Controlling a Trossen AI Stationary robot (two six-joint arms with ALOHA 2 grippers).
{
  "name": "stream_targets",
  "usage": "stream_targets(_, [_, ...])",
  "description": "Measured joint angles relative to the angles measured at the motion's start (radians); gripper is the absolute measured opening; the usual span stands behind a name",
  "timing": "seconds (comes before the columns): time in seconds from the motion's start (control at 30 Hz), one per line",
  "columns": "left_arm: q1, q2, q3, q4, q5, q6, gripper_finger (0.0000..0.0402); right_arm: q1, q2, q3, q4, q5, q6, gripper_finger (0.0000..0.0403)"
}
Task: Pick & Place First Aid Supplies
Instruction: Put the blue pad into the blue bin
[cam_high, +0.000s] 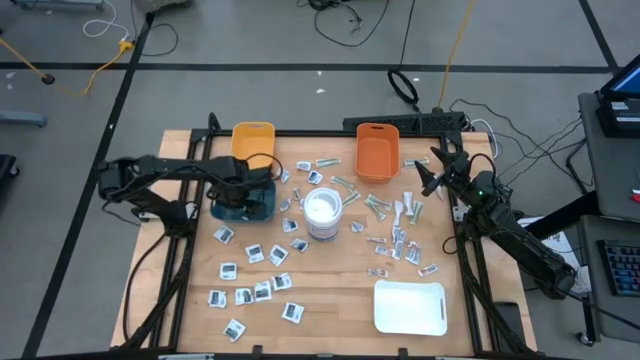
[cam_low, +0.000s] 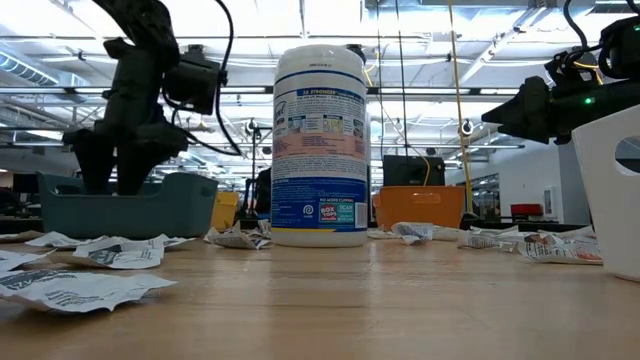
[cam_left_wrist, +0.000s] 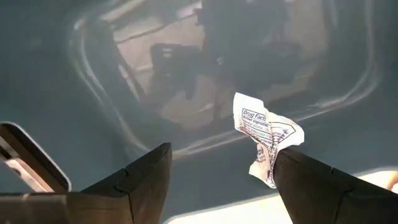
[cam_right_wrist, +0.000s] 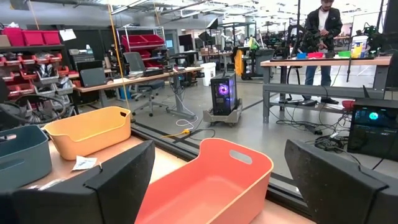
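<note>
The left gripper (cam_left_wrist: 217, 180) hangs inside the teal bin (cam_high: 243, 204) near the tabletop's left edge — fingers apart, a crumpled white packet (cam_left_wrist: 266, 138) against one fingertip, not clamped. The right gripper (cam_high: 432, 175) waits wide open, empty, beside the orange bin (cam_high: 377, 152).

On the counter (cam_high: 330, 300) there are three bins: one yellow bin (cam_high: 253, 141), one orange bin (cam_high: 377, 152) and one teal bin (cam_high: 243, 203). There is one white tray (cam_high: 409, 307) and one white canister (cam_high: 322, 213) with a blue label. Two dark arms are present, so two grippers: the left gripper (cam_high: 262, 180) and the right gripper (cam_high: 428, 172), each with two fingers. The small flat packets (cam_high: 262, 291) are too many and too small for an exact count; several dozen lie scattered. Inside the teal bin, one crumpled packet (cam_left_wrist: 266, 138) is visible. One person (cam_right_wrist: 322, 37) stands in the room behind.
</note>
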Motion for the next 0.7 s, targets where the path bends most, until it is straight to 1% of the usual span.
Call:
stream_targets(0.2, [-0.020,0.026,0.000,0.050,0.067,-0.008,0.0273,0.000,0.000,0.000,0.000,0.000,0.000,0.0357])
stream_targets(0.4, [-0.008,0.026,0.000,0.062,0.064,-0.013,0.0273,0.000,0.000,0.000,0.000,0.000,0.000,0.0357])
stream_targets(0.7, [0.037,0.015,0.011,0.040,0.081,0.049,0.0273,0.000,0.000,0.000,0.000,0.000,0.000,0.0357])
